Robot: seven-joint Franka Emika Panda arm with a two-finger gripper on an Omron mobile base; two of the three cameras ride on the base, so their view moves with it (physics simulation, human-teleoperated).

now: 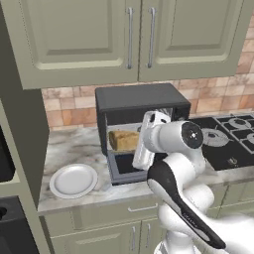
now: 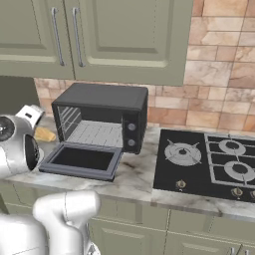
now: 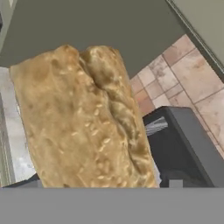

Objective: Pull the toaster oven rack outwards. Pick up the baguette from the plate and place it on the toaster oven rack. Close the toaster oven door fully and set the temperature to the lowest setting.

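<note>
We see a marble counter (image 1: 74,144) carrying the plate (image 1: 73,180) left of our gripper (image 1: 144,144), the oven (image 2: 102,119) just beyond, the cooktop (image 2: 209,162) right.

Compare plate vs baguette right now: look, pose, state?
The plate is round, pale grey-white and lies flat on the counter left of the oven; the baguette is a tan, seeded, blocky stick, up off the counter at the oven's mouth. The plate is bare; the baguette sits right against the hand camera. Both lie on the oven's left side.
</note>
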